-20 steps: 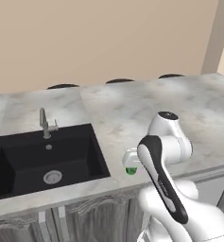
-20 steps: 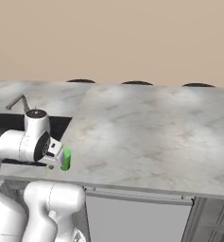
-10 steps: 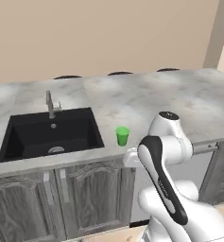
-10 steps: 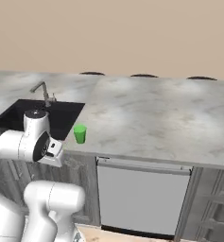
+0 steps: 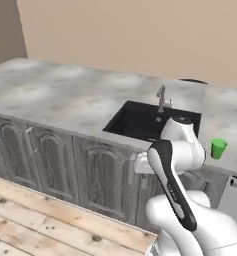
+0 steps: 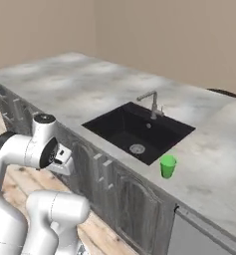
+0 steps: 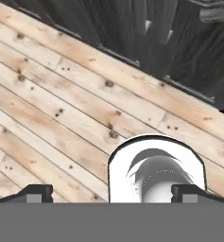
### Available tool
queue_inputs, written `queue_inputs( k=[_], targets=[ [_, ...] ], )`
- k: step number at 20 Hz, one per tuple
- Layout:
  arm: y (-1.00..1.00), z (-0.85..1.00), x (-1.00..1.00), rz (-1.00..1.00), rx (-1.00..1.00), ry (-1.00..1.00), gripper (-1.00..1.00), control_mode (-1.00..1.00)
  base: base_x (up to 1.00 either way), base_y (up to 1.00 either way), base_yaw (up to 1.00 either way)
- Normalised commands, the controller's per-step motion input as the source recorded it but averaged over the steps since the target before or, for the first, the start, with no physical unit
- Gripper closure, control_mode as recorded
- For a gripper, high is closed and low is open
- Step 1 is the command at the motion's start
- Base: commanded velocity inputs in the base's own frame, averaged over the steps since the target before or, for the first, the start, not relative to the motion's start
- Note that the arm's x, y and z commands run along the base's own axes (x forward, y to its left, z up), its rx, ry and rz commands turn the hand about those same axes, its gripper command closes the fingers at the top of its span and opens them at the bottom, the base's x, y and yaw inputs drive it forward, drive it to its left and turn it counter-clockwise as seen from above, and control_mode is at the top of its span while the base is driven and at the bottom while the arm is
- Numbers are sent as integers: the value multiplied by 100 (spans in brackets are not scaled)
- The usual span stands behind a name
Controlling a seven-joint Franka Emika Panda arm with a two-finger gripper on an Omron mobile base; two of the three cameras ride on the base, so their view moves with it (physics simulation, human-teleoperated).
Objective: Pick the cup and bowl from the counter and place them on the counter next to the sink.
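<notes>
Cup [image 6: 167, 166] is done by the look of it: upright on the counter [image 5: 60, 95], just beside the sink [image 6: 137, 132], off to the side of the gripper [image 7: 111, 194]. Gripper jaws wide apart, nothing between them, pointed down at the wood floor [image 7: 61, 108] by the cabinet fronts [image 7: 146, 33]. Bowl not located from here, so I'd call it 1 of 2 placed, bowl pick and place left. Count: 1 cup, 1 sink, 1 faucet [image 6: 152, 102], 1 gripper.
</notes>
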Motion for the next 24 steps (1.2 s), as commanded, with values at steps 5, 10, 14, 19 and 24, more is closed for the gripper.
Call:
queue_inputs(
  k=[5,10,14,19,24],
  targets=[
    [0,0,0,0,0,0,-100,100,0,42,100],
    [0,0,0,0,0,0,-100,100,0,43,100],
    [0,0,0,0,0,0,-100,100,0,53,99],
    [0,0,0,0,0,0,-100,100,0,57,98],
    [0,0,0,0,0,0,-100,100,9,54,92]
  ],
)
